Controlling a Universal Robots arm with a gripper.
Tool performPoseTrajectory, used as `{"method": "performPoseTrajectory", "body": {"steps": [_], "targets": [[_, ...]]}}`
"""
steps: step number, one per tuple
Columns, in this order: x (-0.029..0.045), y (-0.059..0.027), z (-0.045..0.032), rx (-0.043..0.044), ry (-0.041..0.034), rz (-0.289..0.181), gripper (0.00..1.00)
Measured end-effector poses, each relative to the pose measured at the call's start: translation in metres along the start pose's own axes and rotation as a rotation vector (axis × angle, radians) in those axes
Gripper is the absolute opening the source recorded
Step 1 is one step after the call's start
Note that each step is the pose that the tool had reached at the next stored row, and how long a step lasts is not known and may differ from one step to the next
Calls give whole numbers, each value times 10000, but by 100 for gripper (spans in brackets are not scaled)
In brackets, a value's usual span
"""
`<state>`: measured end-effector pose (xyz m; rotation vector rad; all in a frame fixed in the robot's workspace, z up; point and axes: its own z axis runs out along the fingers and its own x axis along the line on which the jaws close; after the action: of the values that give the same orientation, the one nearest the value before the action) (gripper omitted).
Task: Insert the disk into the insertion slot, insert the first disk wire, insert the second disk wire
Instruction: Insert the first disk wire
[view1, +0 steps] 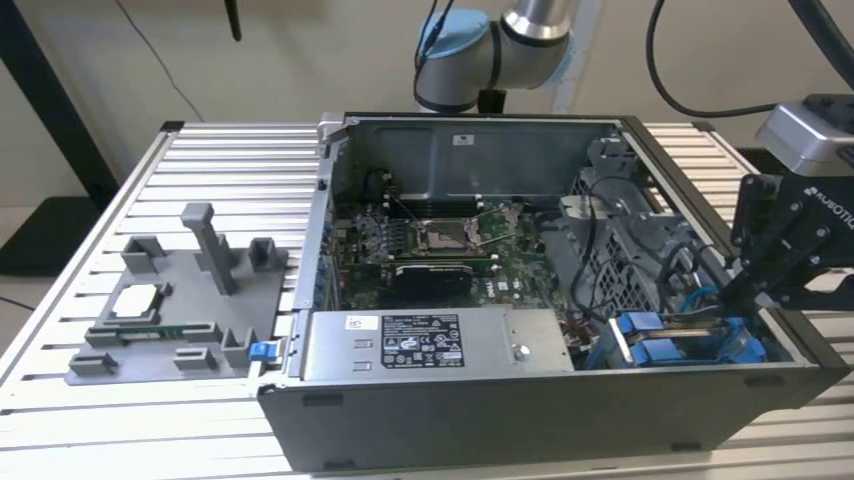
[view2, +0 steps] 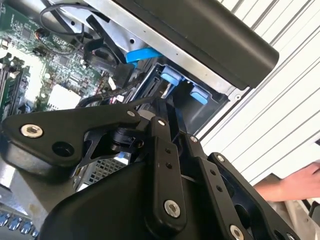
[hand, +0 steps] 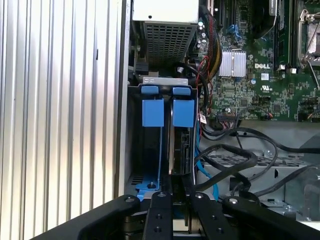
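Disk on edge in the drive-cage bay, pincer at its near end.

The disk stands on edge in the insertion slot, its blue tab at the far end, just beside the neighbouring bay's blue tab; the pincer sits at the disk's near edge, and I cannot tell whether it clamps the disk or merely bears on it; black cables and a thin blue cable loop just beside the bay, between it and the motherboard; the computer case lies open on the slatted counter. By my reading the seating of the disk is the step in hand; it goes well if the push runs straight along the bay, the carrier square to the cage walls, no cable caught in the gap.
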<state>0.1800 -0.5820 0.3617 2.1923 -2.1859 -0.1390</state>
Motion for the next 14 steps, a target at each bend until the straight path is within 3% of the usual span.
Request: {"method": "performPoseTrajectory", "body": {"steps": [14], "targets": [[-57, -9, 80, -85, -97, -6, 0]]}}
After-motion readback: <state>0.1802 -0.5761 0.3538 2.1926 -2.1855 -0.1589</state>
